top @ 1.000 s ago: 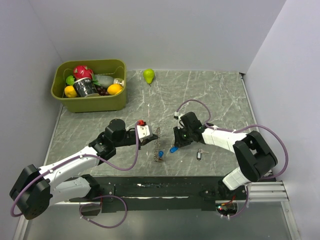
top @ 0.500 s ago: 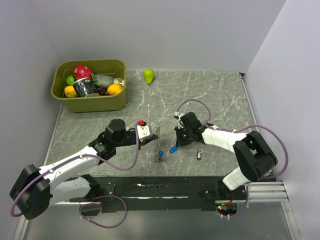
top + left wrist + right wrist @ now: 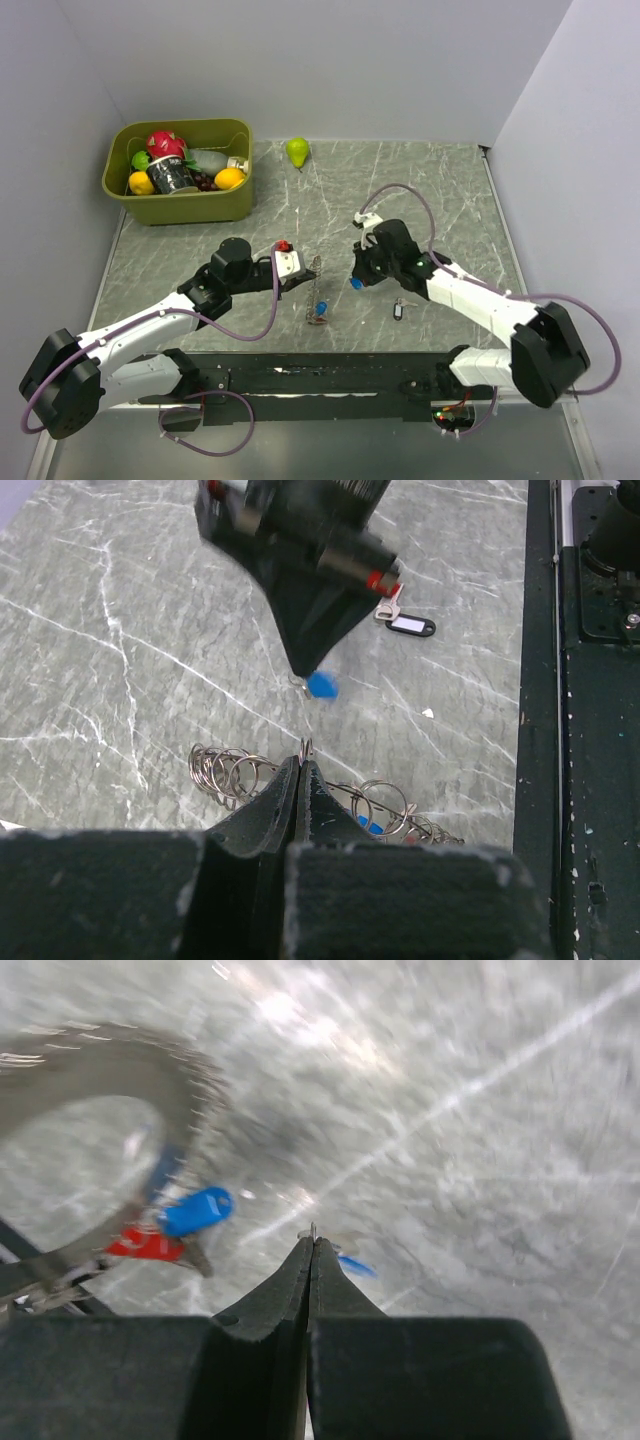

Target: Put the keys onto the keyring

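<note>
Two pairs of jaws face each other over a grey veined counter (image 3: 440, 190) between pale walls (image 3: 300, 60), an olive bin (image 3: 178, 207) far left; from the left wrist, the left jaws pinch the upright keyring (image 3: 222, 772); from the right wrist, the right jaws pinch a blue-tagged key (image 3: 356, 1265).

The table (image 3: 430, 190) is veined grey, the key tag (image 3: 356, 283) blue
</note>
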Action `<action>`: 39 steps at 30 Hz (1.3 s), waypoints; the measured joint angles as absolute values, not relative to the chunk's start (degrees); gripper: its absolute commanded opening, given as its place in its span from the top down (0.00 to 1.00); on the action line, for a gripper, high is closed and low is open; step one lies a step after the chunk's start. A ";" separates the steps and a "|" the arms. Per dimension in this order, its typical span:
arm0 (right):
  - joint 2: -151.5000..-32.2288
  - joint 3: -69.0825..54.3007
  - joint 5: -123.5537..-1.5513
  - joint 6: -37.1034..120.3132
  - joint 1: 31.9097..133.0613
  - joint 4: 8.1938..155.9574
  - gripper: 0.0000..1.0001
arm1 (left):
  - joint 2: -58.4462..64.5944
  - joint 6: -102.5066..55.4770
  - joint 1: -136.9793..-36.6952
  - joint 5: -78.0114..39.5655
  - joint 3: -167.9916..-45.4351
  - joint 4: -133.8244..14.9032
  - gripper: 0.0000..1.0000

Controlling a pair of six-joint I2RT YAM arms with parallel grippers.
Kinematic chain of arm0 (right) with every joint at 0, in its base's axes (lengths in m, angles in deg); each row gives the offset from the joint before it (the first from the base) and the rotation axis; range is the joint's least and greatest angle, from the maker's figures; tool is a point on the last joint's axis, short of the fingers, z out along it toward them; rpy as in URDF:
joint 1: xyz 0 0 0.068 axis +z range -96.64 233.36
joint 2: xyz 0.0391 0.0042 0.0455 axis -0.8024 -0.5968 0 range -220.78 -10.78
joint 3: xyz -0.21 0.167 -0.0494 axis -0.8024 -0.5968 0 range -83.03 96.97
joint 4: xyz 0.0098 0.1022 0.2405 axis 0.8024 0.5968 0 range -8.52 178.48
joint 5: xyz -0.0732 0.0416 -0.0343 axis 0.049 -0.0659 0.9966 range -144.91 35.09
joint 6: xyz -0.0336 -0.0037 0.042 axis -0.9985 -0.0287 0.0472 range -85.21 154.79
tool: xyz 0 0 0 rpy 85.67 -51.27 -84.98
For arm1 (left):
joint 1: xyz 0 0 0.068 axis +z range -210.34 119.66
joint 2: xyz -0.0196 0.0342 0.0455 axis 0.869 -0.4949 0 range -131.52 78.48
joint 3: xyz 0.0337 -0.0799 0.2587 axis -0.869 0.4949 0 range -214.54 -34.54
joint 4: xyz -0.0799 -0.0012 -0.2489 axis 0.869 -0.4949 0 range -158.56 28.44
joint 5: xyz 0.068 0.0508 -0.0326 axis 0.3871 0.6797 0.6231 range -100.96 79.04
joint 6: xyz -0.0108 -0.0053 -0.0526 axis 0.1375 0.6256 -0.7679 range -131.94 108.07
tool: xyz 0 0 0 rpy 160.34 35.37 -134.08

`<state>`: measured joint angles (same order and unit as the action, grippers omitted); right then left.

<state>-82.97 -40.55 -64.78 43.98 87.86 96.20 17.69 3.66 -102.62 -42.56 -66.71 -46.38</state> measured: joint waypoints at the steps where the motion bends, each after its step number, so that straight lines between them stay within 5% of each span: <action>1: -81.20 -41.16 -65.20 43.33 88.08 95.06 1.00 | 17.69 3.66 -102.62 -42.56 -66.71 -46.47 0.99; 22: -60.54 -48.81 -74.66 36.75 88.47 86.47 1.00 | 17.69 3.68 -102.69 -42.58 -66.71 -46.47 0.99; 39: -60.08 -48.76 -82.70 36.16 88.47 83.11 1.00 | 17.27 3.57 -103.08 -42.58 -66.73 -45.90 0.99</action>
